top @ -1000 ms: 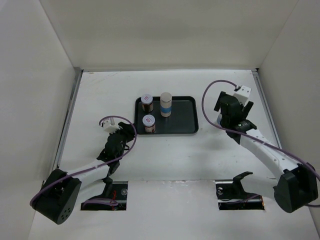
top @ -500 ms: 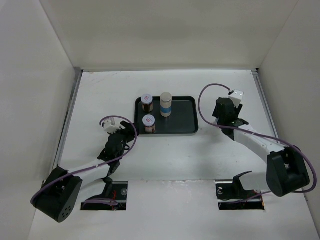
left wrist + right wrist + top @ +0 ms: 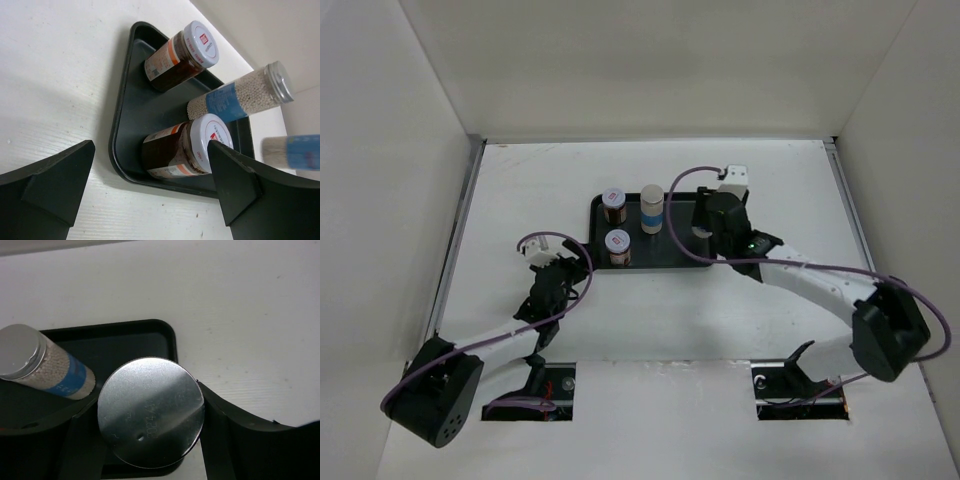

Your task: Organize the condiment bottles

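Observation:
A dark tray [image 3: 685, 252] holds three condiment bottles: two short dark-brown ones with white lids [image 3: 611, 205] [image 3: 617, 246] and a tall pale one with a blue band [image 3: 652, 208]. My left gripper [image 3: 563, 264] is open just off the tray's near left corner. In the left wrist view its fingers [image 3: 151, 146] frame the nearer brown bottle [image 3: 182, 147] without touching it. My right gripper [image 3: 705, 222] hangs over the tray's right part. It is shut on a second pale bottle, whose grey cap [image 3: 150, 405] fills the gap between the fingers [image 3: 150, 415].
White walls close in the table on the left, back and right. The standing pale bottle [image 3: 45, 365] is close to the left of the held one. The far brown bottle [image 3: 182, 55] stands in the tray's back left corner. Bare tray floor [image 3: 125, 342] lies beneath the held bottle.
My right arm has swung left from the table's right side to above the tray's right part. The left arm has hardly moved.

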Robot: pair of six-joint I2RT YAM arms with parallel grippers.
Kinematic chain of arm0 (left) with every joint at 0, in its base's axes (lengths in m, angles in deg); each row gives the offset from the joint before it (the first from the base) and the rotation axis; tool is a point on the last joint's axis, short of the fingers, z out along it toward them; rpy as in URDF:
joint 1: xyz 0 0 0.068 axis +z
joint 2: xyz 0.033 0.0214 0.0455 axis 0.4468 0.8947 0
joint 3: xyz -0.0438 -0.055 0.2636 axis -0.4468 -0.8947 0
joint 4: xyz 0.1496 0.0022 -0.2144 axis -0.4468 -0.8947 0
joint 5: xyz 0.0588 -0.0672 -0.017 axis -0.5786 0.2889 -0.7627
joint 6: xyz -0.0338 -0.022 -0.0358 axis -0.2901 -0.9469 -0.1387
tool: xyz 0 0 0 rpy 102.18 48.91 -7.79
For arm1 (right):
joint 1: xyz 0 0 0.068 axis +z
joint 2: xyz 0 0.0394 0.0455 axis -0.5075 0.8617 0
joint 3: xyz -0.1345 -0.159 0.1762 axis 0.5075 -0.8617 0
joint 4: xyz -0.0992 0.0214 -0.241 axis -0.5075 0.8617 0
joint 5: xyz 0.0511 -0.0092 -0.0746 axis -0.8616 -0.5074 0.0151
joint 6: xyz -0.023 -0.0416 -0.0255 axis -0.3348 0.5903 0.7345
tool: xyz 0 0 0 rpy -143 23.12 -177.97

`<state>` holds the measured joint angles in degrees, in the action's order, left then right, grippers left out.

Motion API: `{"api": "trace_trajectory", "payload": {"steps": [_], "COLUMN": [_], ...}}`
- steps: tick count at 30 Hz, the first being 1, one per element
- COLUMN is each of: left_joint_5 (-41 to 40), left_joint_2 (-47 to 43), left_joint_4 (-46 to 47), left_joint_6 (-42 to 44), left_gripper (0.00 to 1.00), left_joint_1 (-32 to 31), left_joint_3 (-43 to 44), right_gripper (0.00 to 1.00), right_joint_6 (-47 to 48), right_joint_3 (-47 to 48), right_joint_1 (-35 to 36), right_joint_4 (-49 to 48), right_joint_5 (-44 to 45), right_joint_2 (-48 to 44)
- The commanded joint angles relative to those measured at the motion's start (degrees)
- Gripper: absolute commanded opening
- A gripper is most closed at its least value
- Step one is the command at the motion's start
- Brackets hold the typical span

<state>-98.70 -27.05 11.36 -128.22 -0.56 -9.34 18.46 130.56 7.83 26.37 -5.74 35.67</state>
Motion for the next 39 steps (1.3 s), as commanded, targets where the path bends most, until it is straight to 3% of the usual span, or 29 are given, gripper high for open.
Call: {"api": "trace_trajectory", "payload": {"steps": [1, 6, 11, 13, 18, 23, 29, 39], "left_joint_5": [-1.16, -1.15, -3.26, -3.97, -6.51, -9.94, -12.67, -10.21], "left_joint_2": [-2.2, -2.9, -1.41, -0.97, -3.86, -4.92, -2.29, -2.46], "left_joint_4": [2.39, 1.25, -3.75, -6.91, -16.31, -27.46, -38.46, -41.9], "left_joint_6": [0.59, 0.76, 1.12, 1.21, 1.91, 2.0, 2.7, 1.29], "left_gripper": [1.0, 1.0, 1.0, 1.0, 1.0, 1.0, 1.0, 1.0], "left_joint_1": [0.24, 0.59, 0.86, 0.77, 1.3, 0.51, 0.33, 4.11], "left_joint_3": [0.57, 0.83, 3.11, 4.87, 8.65, 14.7, 21.83, 24.82], "right_gripper": [0.59, 0.65, 0.94, 1.0, 1.0, 1.0, 1.0, 1.0], "right_joint_6": [-0.28, -0.2, -0.02, 0.33, 0.16, -4.57, -13.72, -15.75], "right_joint_3": [4.78, 7.07, 6.28, 5.06, -0.47, -12.24, -20.96, -22.9], "right_joint_1": [2.75, 4.87, 5.31, 5.4, 3.91, -3.46, -11.82, -12.18], "right_joint_4": [-6.73, -7.08, -7.61, -7.87, -8.75, -13.66, -16.66, -20.53], "right_joint_5": [-1.75, -2.36, -2.45, -2.02, -1.14, 3.34, 6.42, 4.32], "right_joint_2": [6.03, 11.49, 10.54, 7.47, -3.07, -12.22, -11.36, -7.66]}}
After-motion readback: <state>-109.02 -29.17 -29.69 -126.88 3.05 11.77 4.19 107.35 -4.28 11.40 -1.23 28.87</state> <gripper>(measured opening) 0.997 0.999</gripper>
